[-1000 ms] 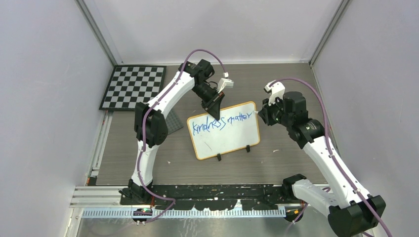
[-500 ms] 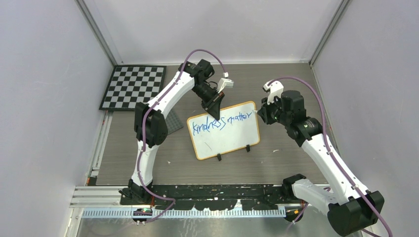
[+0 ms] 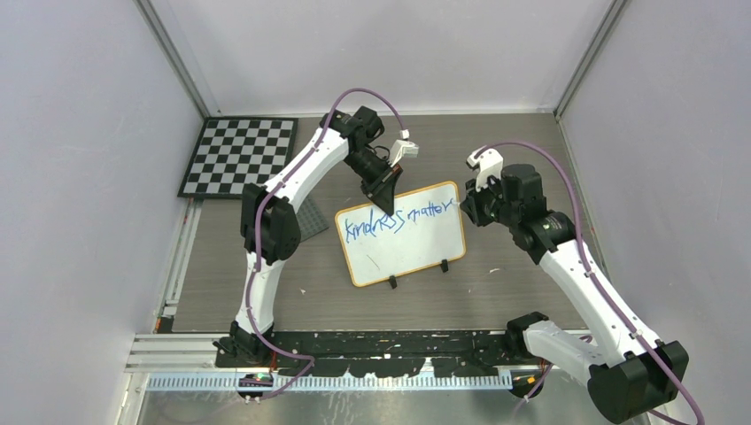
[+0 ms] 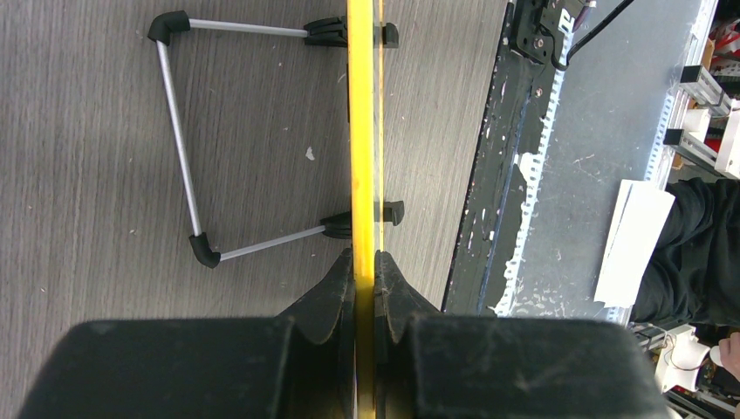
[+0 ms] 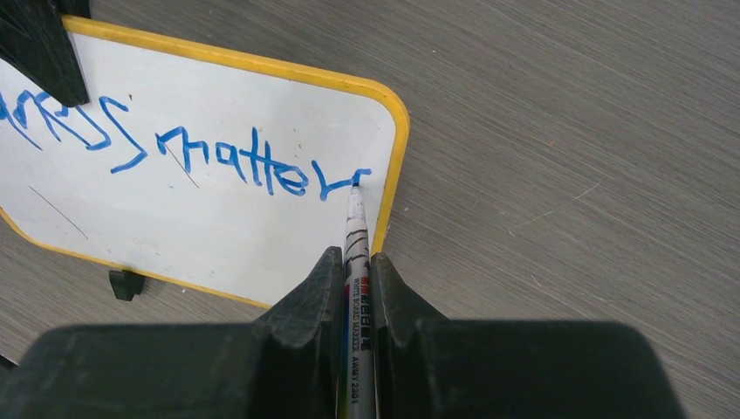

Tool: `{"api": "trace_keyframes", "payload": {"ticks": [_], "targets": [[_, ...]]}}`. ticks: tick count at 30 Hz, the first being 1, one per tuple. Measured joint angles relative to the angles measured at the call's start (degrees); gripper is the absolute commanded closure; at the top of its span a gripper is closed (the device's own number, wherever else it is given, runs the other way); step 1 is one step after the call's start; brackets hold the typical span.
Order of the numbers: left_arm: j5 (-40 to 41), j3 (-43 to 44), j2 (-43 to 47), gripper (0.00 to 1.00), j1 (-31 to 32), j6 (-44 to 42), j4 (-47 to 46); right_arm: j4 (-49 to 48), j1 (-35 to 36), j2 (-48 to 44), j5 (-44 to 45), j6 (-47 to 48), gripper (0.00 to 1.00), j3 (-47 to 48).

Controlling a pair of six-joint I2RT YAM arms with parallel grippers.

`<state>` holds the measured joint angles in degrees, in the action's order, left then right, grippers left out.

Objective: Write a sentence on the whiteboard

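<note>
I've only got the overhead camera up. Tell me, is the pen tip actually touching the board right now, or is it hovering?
Observer: It is touching. In the right wrist view the marker tip rests on the whiteboard, at the tail of the last r in the sentence, close to the yellow frame but not on it.
Operator: Okay. And the other arm, does it really have hold of the board, or is it just resting near it?
Observer: It has hold. The left wrist view shows the left gripper shut on the board's upper edge, with the frame pinched between both fingers.
</note>
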<state>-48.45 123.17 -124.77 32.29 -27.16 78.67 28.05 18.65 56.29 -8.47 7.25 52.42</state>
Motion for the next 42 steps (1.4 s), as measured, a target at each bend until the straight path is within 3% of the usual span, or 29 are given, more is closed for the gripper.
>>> {"api": "trace_keyframes", "payload": {"ticks": [12,24,27,33,36,42], "targets": [[0.07,0.0,0.0,1.0,-0.02,0.15,-0.02,1.22,0.0,-0.04,1.27,1.42,1.0,-0.61],[0.04,-0.09,0.0,1.0,-0.02,0.37,-0.22,3.41,1.51,1.49,-2.99,1.46,1.0,-0.59],[0.07,-0.11,0.0,0.91,-0.02,0.7,-0.42,4.09,1.51,1.46,-5.31,1.51,1.0,-0.22],[0.96,-1.6,0.42,0.64,-0.28,1.64,-1.09,6.6,1.81,1.46,-12.59,1.95,1.0,2.49],[1.53,-3.17,1.07,0.57,-0.37,2.49,-1.46,7.45,2.86,1.46,-15.74,1.95,1.0,3.63],[2.38,-6.23,5.66,0.52,-1.49,2.97,-2.36,8.04,7.89,1.81,-19.34,1.92,1.0,4.28]]}}
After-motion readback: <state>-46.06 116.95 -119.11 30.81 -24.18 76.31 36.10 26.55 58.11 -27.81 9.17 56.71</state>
